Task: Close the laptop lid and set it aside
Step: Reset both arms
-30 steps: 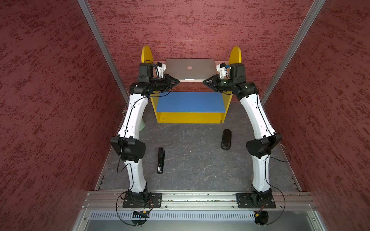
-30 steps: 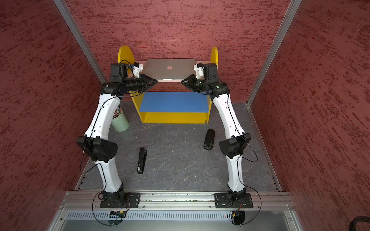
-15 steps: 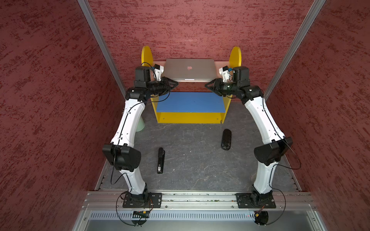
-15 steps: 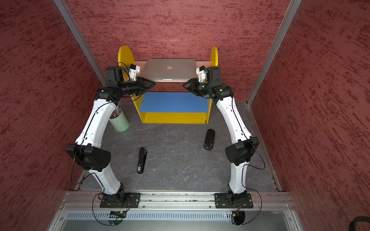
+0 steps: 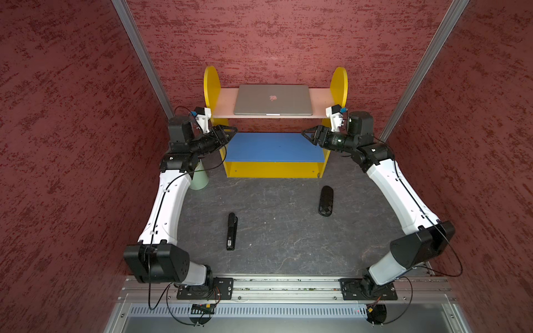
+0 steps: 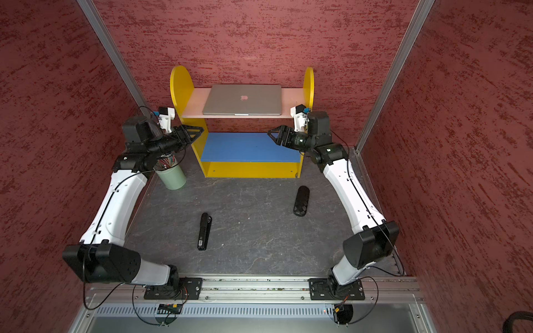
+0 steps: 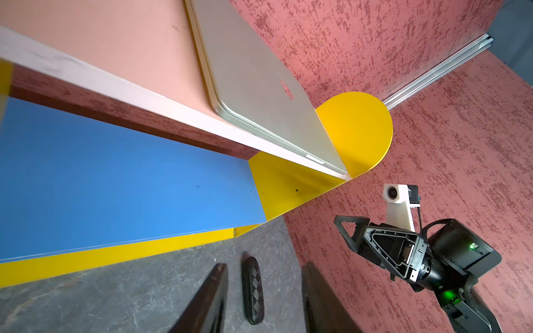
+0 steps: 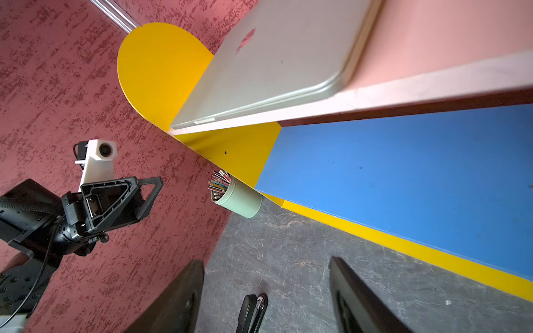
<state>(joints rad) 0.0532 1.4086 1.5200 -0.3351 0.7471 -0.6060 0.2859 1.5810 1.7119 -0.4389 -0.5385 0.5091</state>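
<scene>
- The laptop (image 5: 272,99) lies flat on the shelf's (image 5: 212,83) pink top board (image 5: 225,105), about midway between the two yellow end panels (image 5: 339,83), its front edge close to the board's front edge
- The lid (image 6: 242,98) is down, silver back and logo (image 5: 272,98) facing up, and I can see no gap in either wrist view, so the closing looks done
- Up on the shelf and off the grey table (image 5: 274,250), it seems set aside too; I'd judge the task as good as finished, with nothing left but for the grippers to draw clear
- The left gripper (image 5: 232,133) hangs just in front of the shelf's left end, below the top board, jaws spread and empty; its fingers (image 7: 207,299) show a clear gap in the left wrist view
- The right gripper (image 5: 306,136) hangs in front of the shelf's right end at about the same level, jaws spread wider, nothing between them
- Neither gripper touches the laptop
- Count: one laptop, one shelf with two boards, two grippers, one green cup (image 6: 172,176) of pens beside the shelf's left end, one black bar (image 5: 231,230) and one black oval thing (image 5: 326,201) on the table in front of the shelf, well apart
</scene>
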